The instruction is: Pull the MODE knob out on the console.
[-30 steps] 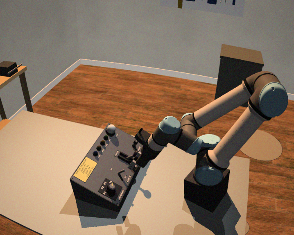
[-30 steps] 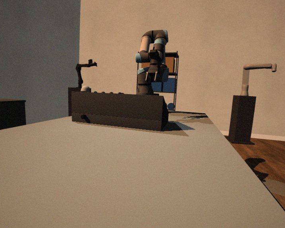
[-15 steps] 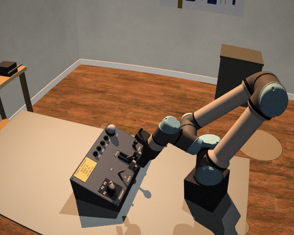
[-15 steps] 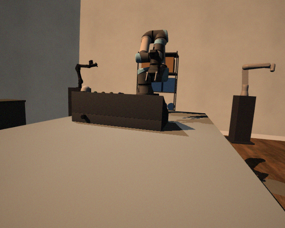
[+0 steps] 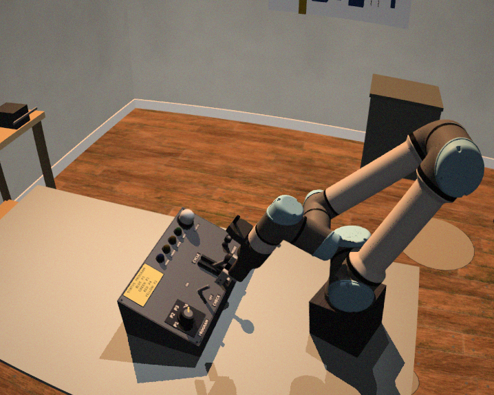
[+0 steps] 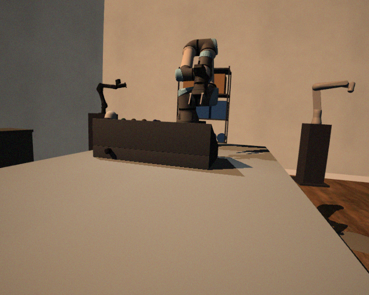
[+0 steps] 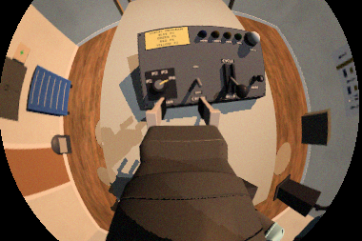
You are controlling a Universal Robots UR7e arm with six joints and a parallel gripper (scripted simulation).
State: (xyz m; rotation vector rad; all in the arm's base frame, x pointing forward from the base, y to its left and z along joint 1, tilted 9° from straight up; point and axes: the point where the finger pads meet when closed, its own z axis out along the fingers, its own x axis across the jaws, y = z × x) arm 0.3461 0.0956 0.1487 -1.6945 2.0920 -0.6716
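Observation:
The dark sloped console [image 5: 156, 327] [image 6: 153, 139] [image 7: 190, 53] stands on the table. Its lower row carries the PROGRAM rotary selector [image 5: 186, 319] [image 7: 158, 86], the CHECK toggle [image 5: 203, 289] [image 7: 199, 84], the CYCLE slider with its lever [image 5: 212, 265] [image 7: 231, 78], and a small dark knob on a stem [image 5: 227, 239] [image 7: 258, 80] by the right edge, which I take for MODE; its label is too small to read. My gripper [image 5: 227, 270] [image 6: 197, 98] [image 7: 182, 104] is open and empty. It hangs over the console's right edge, above the panel, touching nothing.
A white ball knob [image 5: 186, 217] [image 6: 111, 114] [image 7: 253, 38], four small round lights [image 5: 166, 248] and a yellow label [image 5: 143, 284] sit along the console's high edge. A small knob [image 6: 109, 152] sticks out of its back face. The arm's base block [image 5: 345, 323] stands on the table to the right.

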